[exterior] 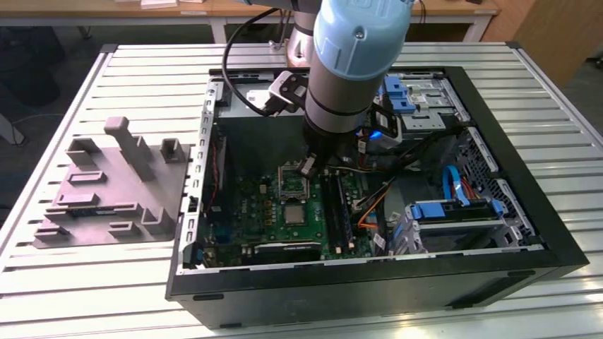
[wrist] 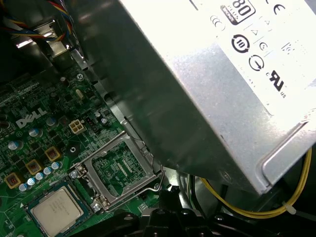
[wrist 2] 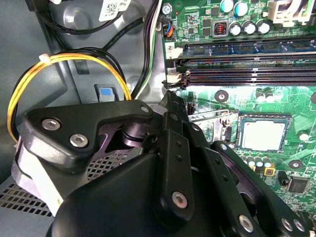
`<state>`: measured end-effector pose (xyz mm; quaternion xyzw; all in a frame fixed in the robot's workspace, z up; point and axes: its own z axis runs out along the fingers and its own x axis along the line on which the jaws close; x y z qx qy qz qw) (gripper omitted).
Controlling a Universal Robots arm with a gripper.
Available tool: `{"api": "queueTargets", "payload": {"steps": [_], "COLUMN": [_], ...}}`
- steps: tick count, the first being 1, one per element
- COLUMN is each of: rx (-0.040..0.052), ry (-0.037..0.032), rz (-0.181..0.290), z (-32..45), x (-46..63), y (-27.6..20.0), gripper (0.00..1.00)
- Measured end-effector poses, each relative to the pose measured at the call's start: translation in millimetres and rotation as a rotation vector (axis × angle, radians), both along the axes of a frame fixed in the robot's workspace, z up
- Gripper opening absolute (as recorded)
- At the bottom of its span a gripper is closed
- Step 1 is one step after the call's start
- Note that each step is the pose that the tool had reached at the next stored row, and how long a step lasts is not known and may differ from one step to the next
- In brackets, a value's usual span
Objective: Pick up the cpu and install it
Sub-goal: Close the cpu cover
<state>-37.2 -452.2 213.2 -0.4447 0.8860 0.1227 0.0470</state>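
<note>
Already seated cpu (wrist: 58, 211), socket frame (wrist: 121, 170) open

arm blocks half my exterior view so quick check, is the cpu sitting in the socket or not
Observer: yes. In the first wrist view the cpu lies flat in its socket, silvery top up, with nothing on it.
Operator: is the metal frame shut over it
Observer: no. The frame is swung open beside the cpu, off the chip.
Operator: anything close to the gripper
Observer: in the second wrist view a yellow cable loops along the case wall, close beside the gripper.
</note>
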Motion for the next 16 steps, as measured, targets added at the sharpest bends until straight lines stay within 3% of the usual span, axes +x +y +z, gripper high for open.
{"api": "queueTargets", "payload": {"steps": [4, 6, 7, 16], "rx": [0.0038, 0.0321, 0.0374, 0.0413], "ry": [0.0001, 0.0000, 0.0000, -0.0001], "rz": [0.000, 0.000, 0.000, 0.000], "z": [0.0, -0.6, -1.0, -3.3], "x": [0.0, 0.1, 0.0, 0.0], "y": [-0.1, 0.0, 0.0, 1.3], "gripper": [0.11, 0.11, 0.11, 0.11]}}
